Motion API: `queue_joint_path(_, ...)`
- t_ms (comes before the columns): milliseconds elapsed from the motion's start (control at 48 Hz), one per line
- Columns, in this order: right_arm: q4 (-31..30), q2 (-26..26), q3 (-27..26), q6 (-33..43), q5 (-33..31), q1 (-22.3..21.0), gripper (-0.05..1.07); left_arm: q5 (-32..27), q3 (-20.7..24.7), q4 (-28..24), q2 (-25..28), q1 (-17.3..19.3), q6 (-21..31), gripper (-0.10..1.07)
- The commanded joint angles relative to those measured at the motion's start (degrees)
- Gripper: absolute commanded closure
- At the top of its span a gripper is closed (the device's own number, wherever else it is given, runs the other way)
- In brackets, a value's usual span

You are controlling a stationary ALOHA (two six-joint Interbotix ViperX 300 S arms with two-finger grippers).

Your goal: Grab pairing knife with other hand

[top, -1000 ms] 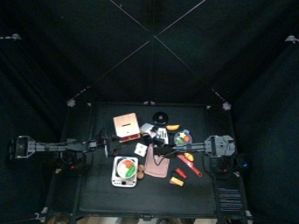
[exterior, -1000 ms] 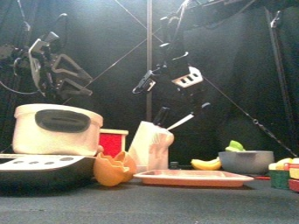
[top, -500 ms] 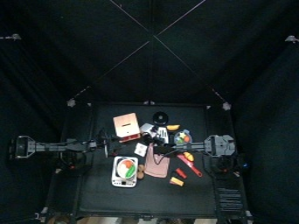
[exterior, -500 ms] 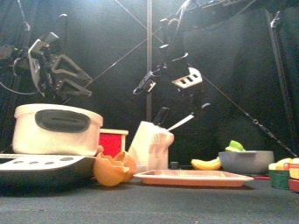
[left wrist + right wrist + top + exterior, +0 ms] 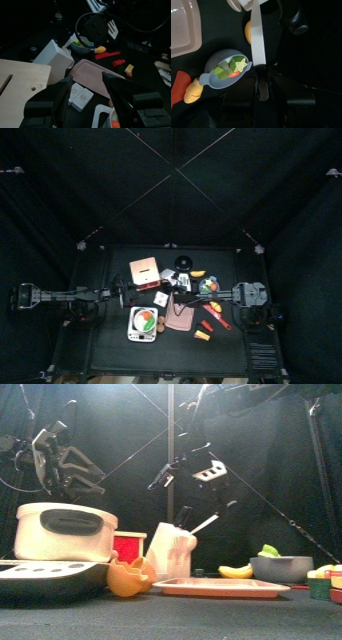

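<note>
Above the knife block (image 5: 170,549), your right end effector (image 5: 262,75) pinches the knife (image 5: 256,35); left end effector (image 5: 90,97) spread, handover not yet done.

You are viewing a dim scene: black curtains are swallowing light, overhead lighting is glaring off the white knife blade (image 5: 256,37), and near jaws are blurring.

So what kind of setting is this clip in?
Likely a mock kitchen inside a curtained robot test pen: a white pot on a toy hot plate, a white knife block and a grey bowl of toy food sit on a small black table.
</note>
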State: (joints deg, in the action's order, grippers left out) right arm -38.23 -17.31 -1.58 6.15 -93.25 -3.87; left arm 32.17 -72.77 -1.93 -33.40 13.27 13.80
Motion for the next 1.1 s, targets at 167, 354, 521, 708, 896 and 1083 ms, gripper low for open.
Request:
queue_joint_path(167,-0.09,1.23,-2.90,0.26,-0.26,-0.70,0.45,0.44,0.53,-0.09,0.00,0.09,-0.09,0.11)
queue_joint_path(354,0.00,0.88,-2.99,0.09,-0.35,-0.62,0.45,0.44,0.44,-0.18,0.09,0.09,-0.09,0.11)
queue_joint_path(521,0.44,0.26,-3.60,-0.62,-0.44,-0.62,0.45,0.44,0.53,-0.09,0.09,0.09,-0.09,0.11)
queue_joint_path(708,0.53,-0.35,-4.57,-0.79,-0.70,-0.53,0.45,0.44,0.53,-0.09,0.09,0.00,0.00,0.11)
queue_joint_path(896,0.62,-0.44,-4.48,-0.53,-1.85,-0.53,0.45,0.44,0.53,-0.09,0.09,0.00,0.00,0.11)
queue_joint_path(1083,0.70,0.44,-3.52,0.00,-2.20,-0.26,0.45,0.44,0.53,-0.09,0.09,0.00,0.00,0.11)
